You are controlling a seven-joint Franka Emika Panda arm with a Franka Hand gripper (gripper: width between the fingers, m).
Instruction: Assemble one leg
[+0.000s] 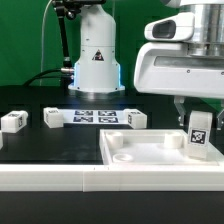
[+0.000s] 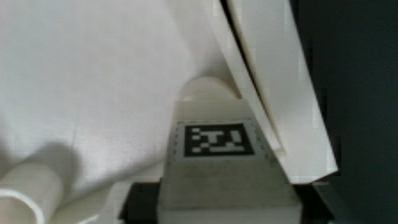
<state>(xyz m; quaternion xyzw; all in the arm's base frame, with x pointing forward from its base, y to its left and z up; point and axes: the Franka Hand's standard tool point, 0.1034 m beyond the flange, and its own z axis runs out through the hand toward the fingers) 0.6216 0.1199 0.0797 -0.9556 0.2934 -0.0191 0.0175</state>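
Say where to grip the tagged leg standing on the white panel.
Grip the leg by its upper half from straight above, pinching its two side faces. It stands upright on the white panel with its top free, and the gripper straddles it that way.

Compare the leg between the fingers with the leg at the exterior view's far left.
The gripped leg stands upright; the far-left leg lies on its side. The gripped leg sits between the fingers over the white panel; the far-left leg rests free on the table. Both are small white tagged blocks.
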